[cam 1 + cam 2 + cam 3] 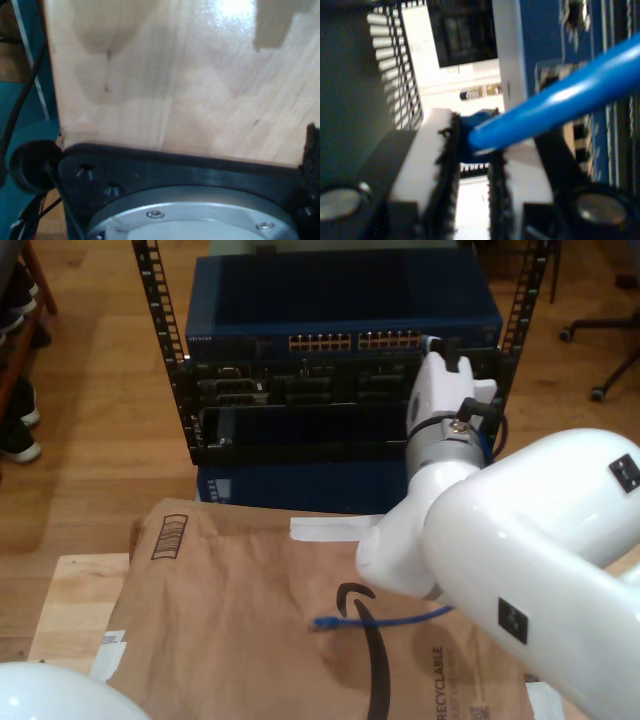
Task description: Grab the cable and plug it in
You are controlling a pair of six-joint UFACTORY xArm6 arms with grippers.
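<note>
In the exterior view, nearest the camera, a brown paper bag [250,620] covers most of the wooden desk [70,600]. On the bag, in the lower middle of the frame, lies the free end of the blue cable [385,621], its small plug [322,623] pointing toward the exterior view's left; the line runs toward the exterior view's right until a big white arm [520,570] hides it.

My first wrist view looks down on pale wood [175,75] with a black and metal mount [185,200] at its near edge and a thin black wire [20,100] off the desk's side. My first gripper is released.

That white arm reaches away from the camera to the server rack [340,370] standing on the wooden floor [90,390]. My second gripper [472,165] is clenched on the cable [570,95]: its ribbed black pads [449,165] pinch the blue plug end [475,122] between them, and the line slants out of the jaws toward the camera. In the exterior view this gripper [447,365] sits at the rack's face, near the right end of the row of network ports [350,341], in the upper right of the frame. Whether the plug touches a port I cannot tell.
</note>
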